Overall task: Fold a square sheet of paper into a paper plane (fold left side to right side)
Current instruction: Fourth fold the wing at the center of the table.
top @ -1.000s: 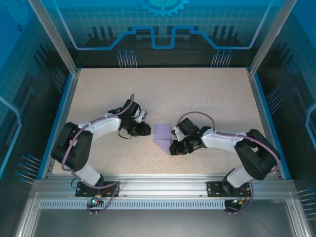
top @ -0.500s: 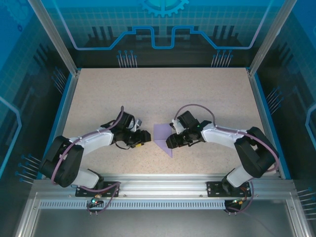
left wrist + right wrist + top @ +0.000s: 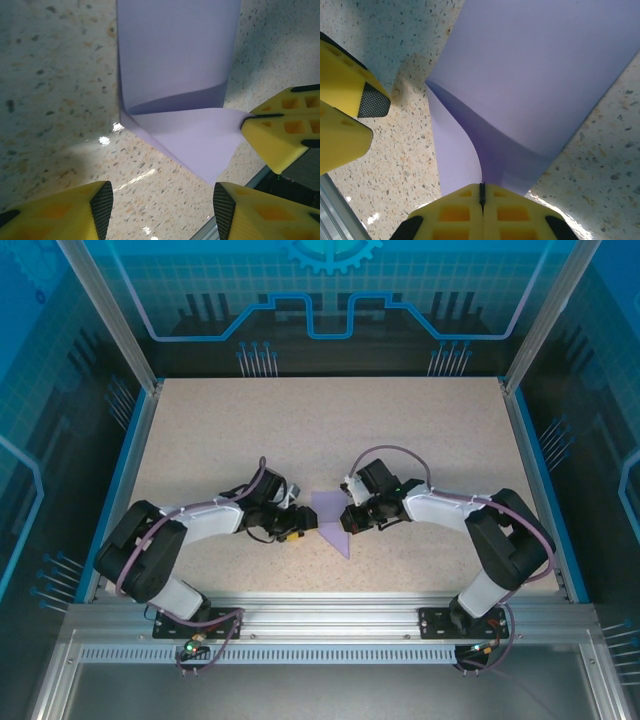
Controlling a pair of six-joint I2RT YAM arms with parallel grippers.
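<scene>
The square sheet of paper (image 3: pixel 328 514), lavender and partly folded, lies mid-table between both grippers. My right gripper (image 3: pixel 347 521) is shut on the edge of a raised, curling flap; in the right wrist view its jaws (image 3: pixel 481 187) meet on the paper (image 3: pixel 535 75). The left gripper (image 3: pixel 301 526) stands open just left of the sheet. In the left wrist view its fingertips (image 3: pixel 162 207) straddle bare table, with the paper's (image 3: pixel 175 60) pointed lower tip just ahead of them. The right gripper's yellow fingers (image 3: pixel 280 135) pinch the flap there.
The speckled beige table (image 3: pixel 330 430) has blue side rims (image 3: pixel 533 455) and an aluminium rail (image 3: pixel 330 615) along the near edge, close behind the left gripper. The left gripper's finger (image 3: pixel 342 82) sits close to the paper's left edge.
The right gripper has gone from open to shut on the flap's edge. The left gripper has moved mostly toward the near edge of the table.
</scene>
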